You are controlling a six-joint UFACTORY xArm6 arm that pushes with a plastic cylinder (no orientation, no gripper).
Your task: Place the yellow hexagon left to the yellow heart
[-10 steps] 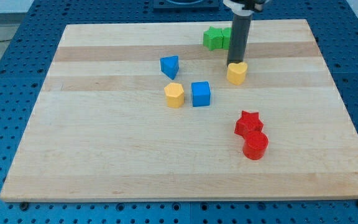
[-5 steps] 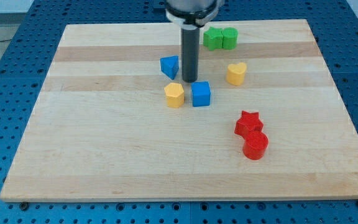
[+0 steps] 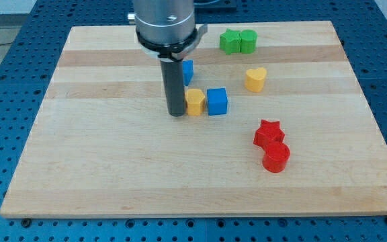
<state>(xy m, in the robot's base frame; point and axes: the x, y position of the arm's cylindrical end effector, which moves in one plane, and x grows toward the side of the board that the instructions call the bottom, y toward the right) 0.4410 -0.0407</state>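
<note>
The yellow hexagon (image 3: 195, 101) lies near the middle of the wooden board (image 3: 113, 168), touching or almost touching the blue cube (image 3: 217, 101) on its right. The yellow heart (image 3: 255, 78) lies further to the view's right and a little higher. My tip (image 3: 176, 113) is on the board right against the hexagon's left side. The rod hides part of the hexagon's left edge.
A blue triangle block (image 3: 187, 71) sits just above the hexagon, partly hidden by the rod. Two green blocks (image 3: 238, 42) sit at the top. A red star (image 3: 269, 132) and a red cylinder (image 3: 276, 157) lie at the lower right.
My tip has moved from beside the yellow heart leftward and down, past the blue triangle, to the hexagon's left side. The hexagon has shifted slightly right toward the blue cube.
</note>
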